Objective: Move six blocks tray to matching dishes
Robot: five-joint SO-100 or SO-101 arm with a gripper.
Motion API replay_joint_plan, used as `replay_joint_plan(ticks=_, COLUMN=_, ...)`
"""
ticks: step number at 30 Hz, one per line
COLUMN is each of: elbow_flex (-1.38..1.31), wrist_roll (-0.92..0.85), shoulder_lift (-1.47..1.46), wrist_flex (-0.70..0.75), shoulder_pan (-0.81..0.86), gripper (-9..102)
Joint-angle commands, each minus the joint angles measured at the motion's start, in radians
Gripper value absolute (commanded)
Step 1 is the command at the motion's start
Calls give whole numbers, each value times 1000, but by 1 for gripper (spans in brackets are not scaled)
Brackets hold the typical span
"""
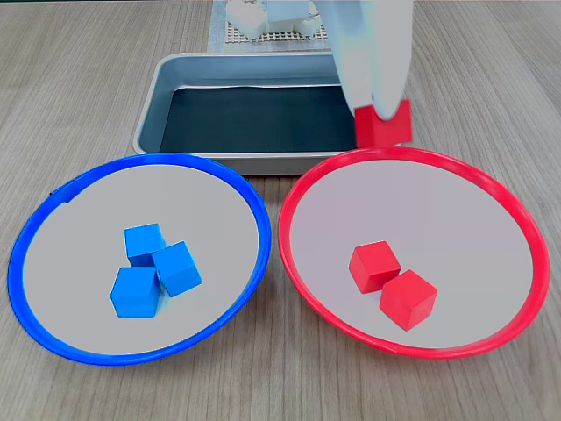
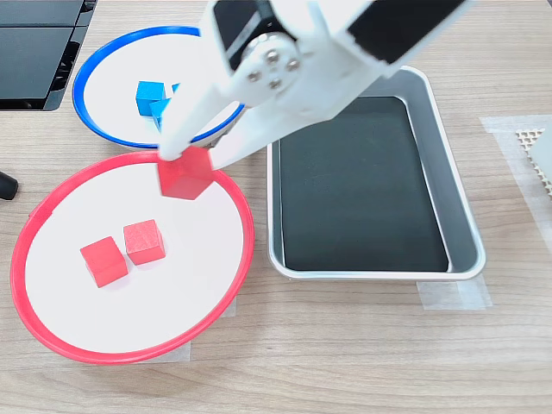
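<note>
Pale wood-grain surface [image 1: 79, 79] carries everything you are working with. Take the tray [image 1: 151, 114] as your landmark: its dark floor is bare in both fixed views.

Your hand [image 1: 379, 118] pinches a red block [image 1: 383, 124] between its two white fingers [image 1: 355, 70], and the block hangs tilted, one corner down. In a fixed view the held block [image 2: 185, 172] sits just beyond the tray's left wall [image 2: 274, 216], over the near edge of the red dish [image 2: 129, 352]; in another fixed view it hangs in front of the tray's near right corner, just above the dish's far rim [image 1: 403, 156]. You cannot tell from either view whether the block touches the rim.

On the red dish, farther from the tray than the held block, two red blocks [image 1: 374, 266] [image 1: 408, 298] lie side by side and touching.

The blue dish [image 1: 53, 333] lies beside the red one, also along the tray's near side, their rims almost meeting. Three blue blocks [image 1: 144, 243] [image 1: 178, 267] [image 1: 134, 291] huddle near its middle, touching each other.

Behind the tray, a white mesh mat [image 1: 280, 37] holds some white objects. Away from the tray, past the blue dish, a black object [image 2: 39, 52] lies at the surface's edge. Clear tape [image 2: 453, 295] holds the tray's corner to the surface.
</note>
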Motion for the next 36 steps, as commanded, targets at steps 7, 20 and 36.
replay_joint_plan(ticks=7, elbow_flex=-37, wrist_roll=-109, shoulder_lift=-117, wrist_flex=-169, shoulder_pan=-63, gripper=20)
replay_joint_plan(ticks=20, elbow_flex=324, wrist_roll=-3, shoulder_lift=387, wrist_flex=-158, shoulder_pan=101, gripper=0)
replay_joint_plan(ticks=36, elbow_flex=1184, wrist_roll=101, shoulder_lift=1539, wrist_flex=156, shoulder_pan=166, gripper=0)
